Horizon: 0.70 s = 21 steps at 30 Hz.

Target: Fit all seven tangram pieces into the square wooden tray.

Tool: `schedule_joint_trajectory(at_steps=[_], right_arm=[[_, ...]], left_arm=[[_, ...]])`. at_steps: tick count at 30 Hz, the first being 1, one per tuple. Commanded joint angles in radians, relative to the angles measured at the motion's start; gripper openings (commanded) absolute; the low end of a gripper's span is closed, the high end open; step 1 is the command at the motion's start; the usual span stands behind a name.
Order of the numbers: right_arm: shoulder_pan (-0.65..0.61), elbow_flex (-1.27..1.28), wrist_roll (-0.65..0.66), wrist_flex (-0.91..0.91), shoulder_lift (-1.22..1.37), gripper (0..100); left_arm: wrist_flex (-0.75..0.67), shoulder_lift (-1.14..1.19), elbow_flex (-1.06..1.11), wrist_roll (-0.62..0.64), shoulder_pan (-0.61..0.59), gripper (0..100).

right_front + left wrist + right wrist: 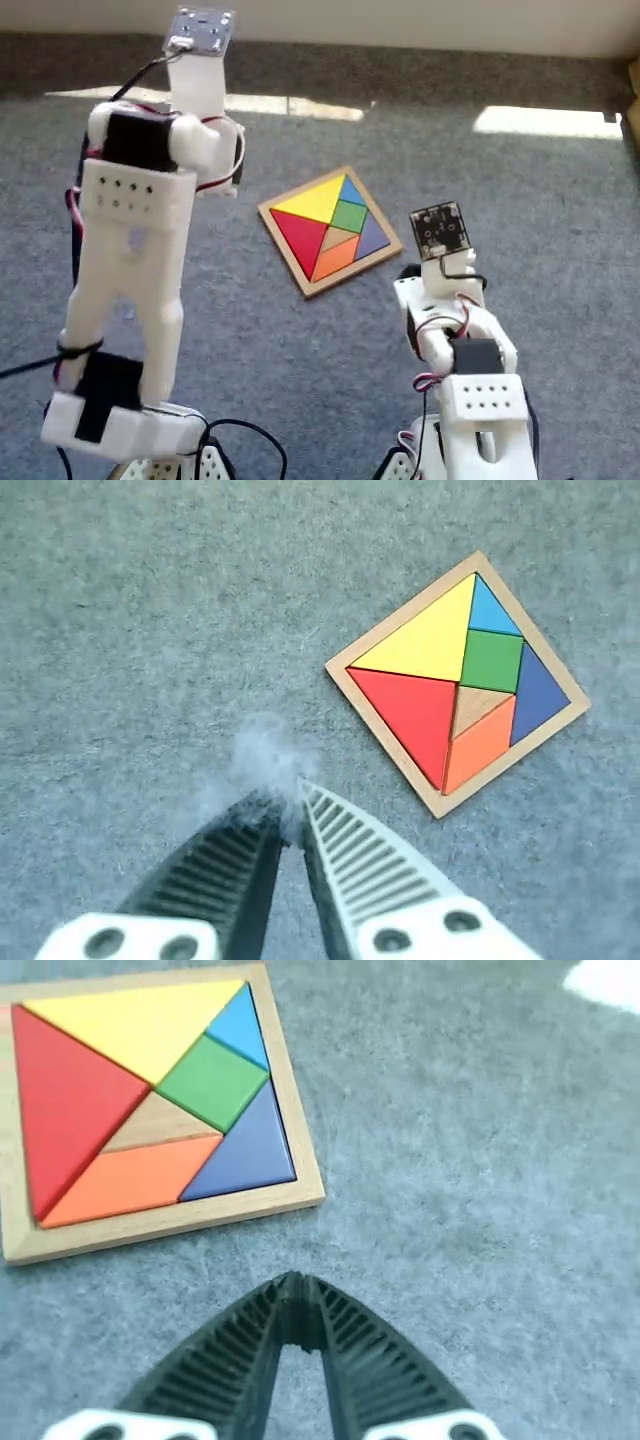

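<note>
Middle of the high view, on grey carpet (520, 200): square wooden tray (309, 290), turned corner-on. Inside it, lying flat and filling the frame with no gap visible: yellow triangle (312, 200), red triangle (300, 240), green square (348, 215), light blue triangle (350, 190), dark blue triangle (372, 235), tan triangle (340, 240), orange piece (335, 260). Seven counted inside, so task judged complete, nothing further to place. Left gripper (290, 815) closed on nothing, bottom centre of its wrist view, well apart from the tray. Right gripper (296, 1295) likewise closed and empty, bottom centre of its view, near the tray's edge.
</note>
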Motion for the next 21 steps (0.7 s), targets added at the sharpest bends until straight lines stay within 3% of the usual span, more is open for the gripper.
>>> schedule_joint_trajectory(at_steps=[1,9,12,17,21], right_arm=[[-0.008,0.002,-0.011,0.062,-0.24,0.6],[-0.004,0.271,-0.011,0.213,-0.711,0.6],[-0.002,0.328,-0.028,0.239,-0.694,0.6],[0.005,0.343,-0.218,0.245,-0.667,0.6],[0.045,0.366,-0.282,0.242,-0.667,0.7]], left_arm=[[-0.071,-0.297,0.232,0.0,-0.051,0],[-0.354,-0.734,0.786,-0.064,-0.099,0],[-0.428,-0.852,0.961,-0.066,-0.102,0],[-0.54,-1.026,1.221,-0.068,-0.102,0],[-0.643,-1.191,1.443,-0.068,-0.102,0]])
